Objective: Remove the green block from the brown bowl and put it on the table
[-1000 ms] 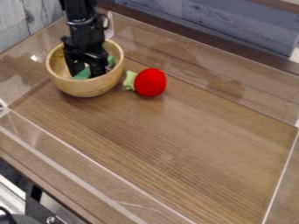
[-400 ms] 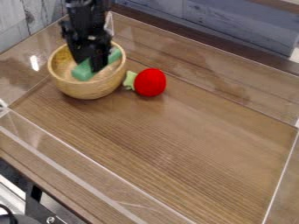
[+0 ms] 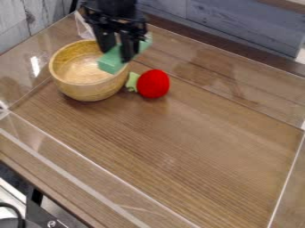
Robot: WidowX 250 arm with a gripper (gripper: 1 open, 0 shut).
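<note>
Mint-green block (image 3: 116,61) tilted in end effector (image 3: 117,44), brown wooden bowl (image 3: 77,90) upright on table (image 3: 167,147)

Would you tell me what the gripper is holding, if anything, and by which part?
The gripper holds the green block, apparently near its upper end.

My Lab-Like Tabletop Workspace

I take this for a robotics lab or test bench. Below my pincer (image 3: 116,61) spreads a wood-grain tabletop (image 3: 179,151), edged by clear acrylic walls (image 3: 220,15); dark cables (image 3: 21,209) lie beyond its edge. The wider room I cannot tell.
</note>
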